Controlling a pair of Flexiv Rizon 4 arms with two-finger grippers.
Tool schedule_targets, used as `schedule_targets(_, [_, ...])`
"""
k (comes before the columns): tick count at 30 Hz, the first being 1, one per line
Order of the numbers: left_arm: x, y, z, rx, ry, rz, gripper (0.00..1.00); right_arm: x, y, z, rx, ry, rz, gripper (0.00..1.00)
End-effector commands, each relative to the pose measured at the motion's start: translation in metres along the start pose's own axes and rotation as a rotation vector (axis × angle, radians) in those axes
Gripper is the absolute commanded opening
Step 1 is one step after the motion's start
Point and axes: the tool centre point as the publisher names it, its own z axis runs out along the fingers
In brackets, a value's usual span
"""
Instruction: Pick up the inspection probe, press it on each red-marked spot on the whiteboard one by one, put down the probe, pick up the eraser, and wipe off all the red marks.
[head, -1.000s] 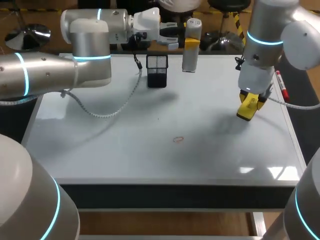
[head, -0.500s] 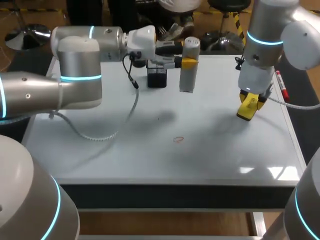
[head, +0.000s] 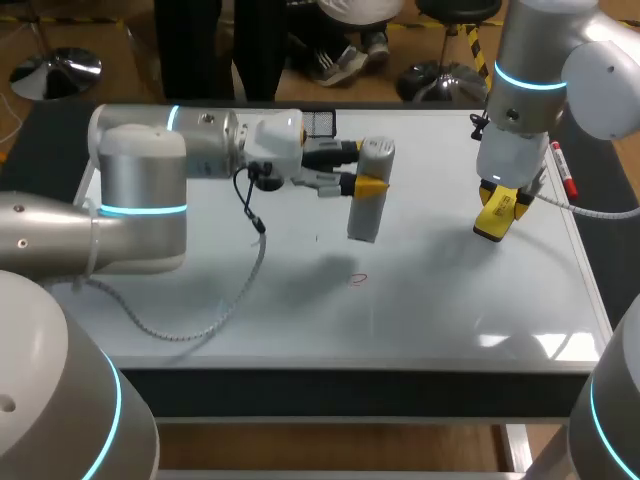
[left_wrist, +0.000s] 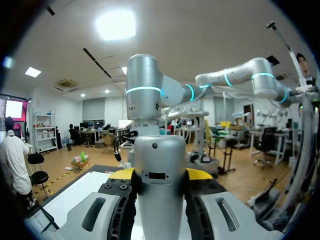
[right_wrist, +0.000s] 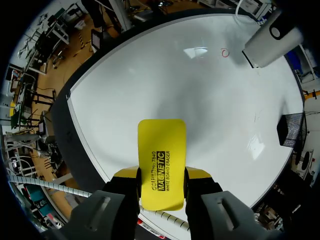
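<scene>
Yellow plastic with black lettering along its face, the eraser (right_wrist: 161, 160) sits clamped between both fingers of the right claw (right_wrist: 161, 175), held over the whiteboard (head: 450, 300) near the right edge of the table (head: 350, 385). The left claw (head: 366, 167) is closed from two sides on the grey inspection probe (head: 364, 200), which hangs roughly upright over the board's middle, its lower end just beyond the small red mark (head: 357, 279) and seemingly off the surface. A small dark panel on the probe's body is unreadable. A black mesh holder (head: 318, 122) stands at the far edge; a red marker pen (head: 566, 175) lies by the right edge.
</scene>
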Motion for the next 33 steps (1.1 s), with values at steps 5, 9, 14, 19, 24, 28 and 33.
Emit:
schedule_targets(5, [0.018, 0.012, -0.009, 0.025, -0.001, -0.017, 0.0, 0.0, 0.0, -0.001, 0.003, 0.001, -0.001, 0.0])
schedule_targets(9, [0.023, 0.021, -0.011, 0.048, 0.012, -0.031, 0.0, 0.0, 0.0, -0.001, 0.003, 0.001, -0.001, 0.0])
schedule_targets(14, [0.027, 0.031, -0.009, 0.044, 0.025, -0.035, 0.0, 0.0, 0.0, -0.001, 0.003, 0.001, -0.001, 0.0])
schedule_targets(19, [0.03, 0.039, -0.007, 0.042, 0.024, -0.051, 0.0, 0.0, 0.0, -0.001, 0.003, 0.001, -0.001, 0.0])
schedule_targets(24, [0.032, 0.043, -0.006, 0.041, 0.023, -0.062, 0.0, 0.0, 0.0, -0.001, 0.003, 0.001, -0.001, 0.0])
schedule_targets(28, [0.036, 0.045, -0.004, 0.038, 0.027, -0.06, 0.0, 0.0, 0.0, -0.001, 0.003, 0.001, -0.001, 0.0])
schedule_targets(33, [0.038, 0.047, -0.004, 0.037, 0.023, -0.056, 0.0, 0.0, 0.0, -0.001, 0.003, 0.001, -0.001, 0.0])
